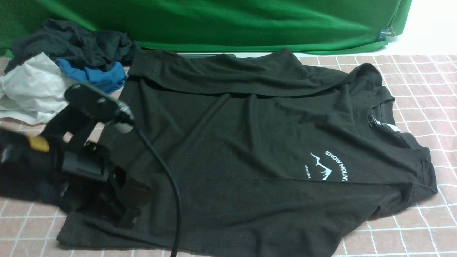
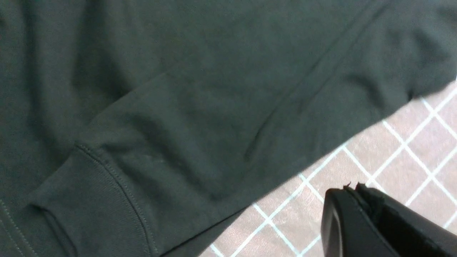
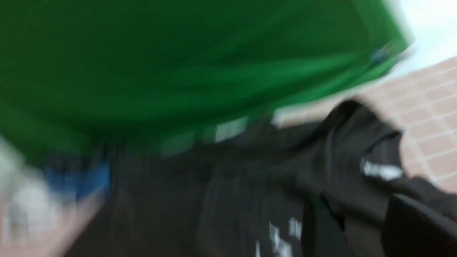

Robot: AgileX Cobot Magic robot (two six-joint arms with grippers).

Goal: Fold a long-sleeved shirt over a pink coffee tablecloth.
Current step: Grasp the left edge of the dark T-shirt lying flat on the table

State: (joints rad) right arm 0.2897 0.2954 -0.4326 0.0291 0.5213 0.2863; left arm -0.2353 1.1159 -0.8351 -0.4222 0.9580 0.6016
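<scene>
"Tablecloth is the biggest thing from where I stand: one, pink with white squares, spread over the whole table. Behind it hangs one green backdrop."

"And the shirt?"

"One shirt, black, lying flat on the tablecloth, neck to the right, hem to the left. One sleeve is folded along its far edge. Another lies across the body, its cuff resting on the black cloth."

"What is that at the far left?"

"One heap of three pieces, just beside the shirt's far corner: a charcoal cloth, a white cloth and a blue cloth."

"How many arms do you see?"

"One, the left, well above the shirt's near left corner. The left gripper has its jaws pressed together, no gap, nothing between them. Seen from its wrist, the tips hang over bare tablecloth just beside the shirt's edge. They do not touch the cloth."

"The right gripper?"

"Out of sight from the front, and its wrist view is too smeared. Its jaws stand part open, but I cannot tell whether they hold anything."

"Small things?"

"One black cable trailing over the shirt, one white print near the collar, one white label inside the neck, one clip at the backdrop's right corner."
</scene>
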